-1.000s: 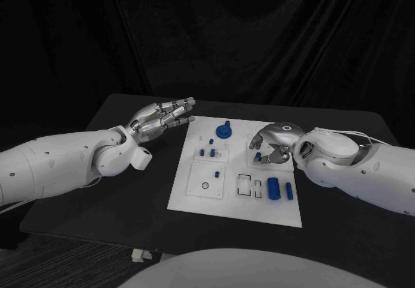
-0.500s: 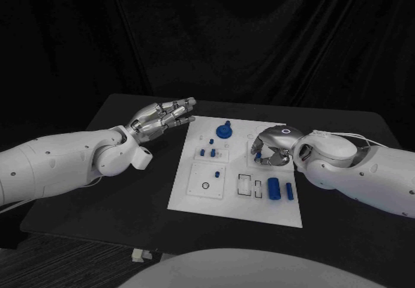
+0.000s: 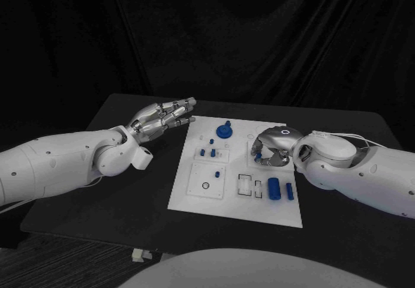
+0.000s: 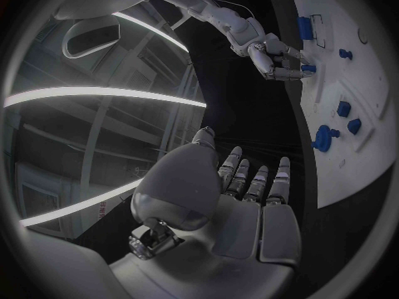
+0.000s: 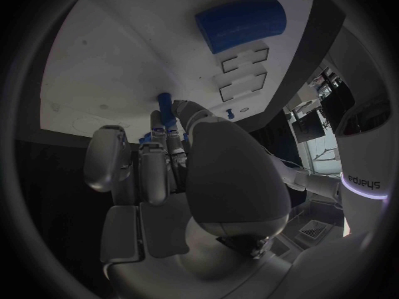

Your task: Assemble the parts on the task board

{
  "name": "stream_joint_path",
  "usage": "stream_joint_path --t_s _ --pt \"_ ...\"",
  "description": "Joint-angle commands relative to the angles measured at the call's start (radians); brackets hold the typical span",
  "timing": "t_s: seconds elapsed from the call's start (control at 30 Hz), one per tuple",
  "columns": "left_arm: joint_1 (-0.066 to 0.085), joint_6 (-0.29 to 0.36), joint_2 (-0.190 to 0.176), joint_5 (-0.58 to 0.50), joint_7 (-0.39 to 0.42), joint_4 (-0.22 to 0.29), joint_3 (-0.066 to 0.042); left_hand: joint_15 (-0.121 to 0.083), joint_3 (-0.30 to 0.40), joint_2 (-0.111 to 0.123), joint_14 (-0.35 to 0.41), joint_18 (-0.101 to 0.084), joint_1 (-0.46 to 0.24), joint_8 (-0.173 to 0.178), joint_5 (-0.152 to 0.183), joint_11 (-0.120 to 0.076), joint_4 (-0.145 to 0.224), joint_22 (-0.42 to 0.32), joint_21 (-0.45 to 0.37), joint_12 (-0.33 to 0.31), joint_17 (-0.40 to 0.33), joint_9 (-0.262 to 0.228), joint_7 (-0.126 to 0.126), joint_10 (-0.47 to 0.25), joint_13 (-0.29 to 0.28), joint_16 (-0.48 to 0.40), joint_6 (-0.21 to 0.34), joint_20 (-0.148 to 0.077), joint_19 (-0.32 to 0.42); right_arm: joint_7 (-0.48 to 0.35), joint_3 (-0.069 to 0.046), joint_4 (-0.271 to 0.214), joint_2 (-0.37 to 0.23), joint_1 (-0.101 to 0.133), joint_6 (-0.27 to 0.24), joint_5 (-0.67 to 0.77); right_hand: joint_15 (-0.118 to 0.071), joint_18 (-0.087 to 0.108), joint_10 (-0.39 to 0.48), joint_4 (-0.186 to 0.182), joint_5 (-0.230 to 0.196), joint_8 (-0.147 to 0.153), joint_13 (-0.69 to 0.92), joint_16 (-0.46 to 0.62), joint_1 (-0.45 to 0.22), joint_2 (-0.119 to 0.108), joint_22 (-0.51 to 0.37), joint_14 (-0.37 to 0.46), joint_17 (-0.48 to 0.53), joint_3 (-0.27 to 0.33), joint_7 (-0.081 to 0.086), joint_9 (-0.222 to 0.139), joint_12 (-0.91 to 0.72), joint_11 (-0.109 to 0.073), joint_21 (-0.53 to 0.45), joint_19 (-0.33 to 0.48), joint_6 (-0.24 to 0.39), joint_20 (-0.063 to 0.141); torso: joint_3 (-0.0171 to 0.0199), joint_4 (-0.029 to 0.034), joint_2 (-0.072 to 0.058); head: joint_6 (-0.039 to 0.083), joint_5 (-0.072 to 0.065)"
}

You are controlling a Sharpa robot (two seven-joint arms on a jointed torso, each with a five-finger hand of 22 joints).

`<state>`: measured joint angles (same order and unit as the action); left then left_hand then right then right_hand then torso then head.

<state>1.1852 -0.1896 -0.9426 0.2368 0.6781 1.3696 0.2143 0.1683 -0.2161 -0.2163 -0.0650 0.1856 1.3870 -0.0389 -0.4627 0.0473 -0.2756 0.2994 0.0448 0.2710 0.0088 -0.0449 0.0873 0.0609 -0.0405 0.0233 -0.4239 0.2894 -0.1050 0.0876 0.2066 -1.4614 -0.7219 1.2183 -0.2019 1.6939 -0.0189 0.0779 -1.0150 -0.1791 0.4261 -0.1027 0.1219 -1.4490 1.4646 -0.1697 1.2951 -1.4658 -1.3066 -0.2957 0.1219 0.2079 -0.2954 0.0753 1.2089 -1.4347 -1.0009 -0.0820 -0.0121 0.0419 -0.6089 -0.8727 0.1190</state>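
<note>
Head view: the right hand [image 3: 270,150] is seen curled lower over the task board [image 3: 195,193] than a second ago, while in the right wrist view a small blue part [image 5: 165,103] is pinched against the board, suggesting seating; the left hand [image 4: 249,199] stays open, empty.

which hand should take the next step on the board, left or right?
Right, likely. The right hand is already down on the task board, fingers curled around a small blue part at its right side. The left hand is open, off the board's far left corner, holding nothing.
</note>
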Motion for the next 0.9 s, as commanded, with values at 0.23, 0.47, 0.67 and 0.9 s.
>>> stream_joint_path --t_s 0.23,0.47,0.67,0.9 --pt "-0.002 -0.013 0.001 -0.004 0.045 0.0 -0.001 0.011 0.008 -0.002 -0.009 -0.007 0.011 -0.011 -0.015 0.012 0.016 0.018 0.014 0.015 0.012 -0.002 -0.003 -0.002 0.003 0.016 -0.01 0.001 -0.01 -0.005 -0.001 0.0 -0.001 -0.003 0.008 0.008 -0.003 -0.004 -0.042 0.031 0.012 -0.022 -0.01 0.011 0.029 -0.003 0.179 -0.047 -0.049 -0.067 0.003 0.026 -0.003 -0.006 0.009 -0.003 -0.019 0.0 -0.0001 0.0002 0.0 0.0 0.001" --pt "-0.003 -0.014 0.002 -0.004 0.044 0.0 -0.001 0.015 0.009 -0.002 -0.013 -0.008 0.013 -0.011 -0.017 0.012 0.018 0.019 0.014 0.015 0.013 -0.002 -0.003 -0.002 0.004 0.019 -0.01 0.001 -0.012 -0.004 -0.001 -0.004 -0.005 -0.003 0.006 0.008 -0.002 -0.004 -0.059 0.046 0.007 -0.033 -0.006 0.013 0.03 -0.002 0.178 -0.045 -0.047 -0.074 0.002 0.039 -0.009 -0.009 0.009 -0.002 -0.031 -0.002 -0.0003 -0.0001 0.0 0.0 0.002" --pt "-0.003 -0.014 0.002 -0.004 0.043 -0.001 -0.001 0.017 0.009 -0.002 -0.015 -0.008 0.014 -0.011 -0.018 0.012 0.019 0.02 0.015 0.015 0.013 -0.002 -0.002 -0.002 0.003 0.019 -0.01 0.001 -0.013 -0.007 -0.001 -0.009 -0.011 -0.003 -0.005 0.008 0.002 -0.005 -0.077 0.06 0.003 -0.05 0.001 0.014 0.028 0.003 0.179 -0.045 -0.045 -0.075 0.001 0.055 -0.019 -0.012 0.011 -0.002 -0.046 -0.004 -0.0004 -0.0003 0.0 0.0 0.002" --pt "-0.003 -0.015 0.002 -0.004 0.042 -0.002 -0.001 0.017 0.009 -0.002 -0.016 -0.008 0.015 -0.011 -0.018 0.012 0.019 0.021 0.015 0.015 0.014 -0.002 -0.002 -0.002 0.003 0.02 -0.01 0.001 -0.013 -0.014 -0.001 -0.019 -0.02 -0.003 -0.026 0.008 0.004 -0.005 -0.091 0.071 0.0 -0.066 0.007 0.012 0.025 0.011 0.18 -0.045 -0.048 -0.074 0.002 0.072 -0.028 -0.013 0.015 -0.002 -0.057 -0.006 -0.0003 -0.0001 0.0 0.0 0.004"
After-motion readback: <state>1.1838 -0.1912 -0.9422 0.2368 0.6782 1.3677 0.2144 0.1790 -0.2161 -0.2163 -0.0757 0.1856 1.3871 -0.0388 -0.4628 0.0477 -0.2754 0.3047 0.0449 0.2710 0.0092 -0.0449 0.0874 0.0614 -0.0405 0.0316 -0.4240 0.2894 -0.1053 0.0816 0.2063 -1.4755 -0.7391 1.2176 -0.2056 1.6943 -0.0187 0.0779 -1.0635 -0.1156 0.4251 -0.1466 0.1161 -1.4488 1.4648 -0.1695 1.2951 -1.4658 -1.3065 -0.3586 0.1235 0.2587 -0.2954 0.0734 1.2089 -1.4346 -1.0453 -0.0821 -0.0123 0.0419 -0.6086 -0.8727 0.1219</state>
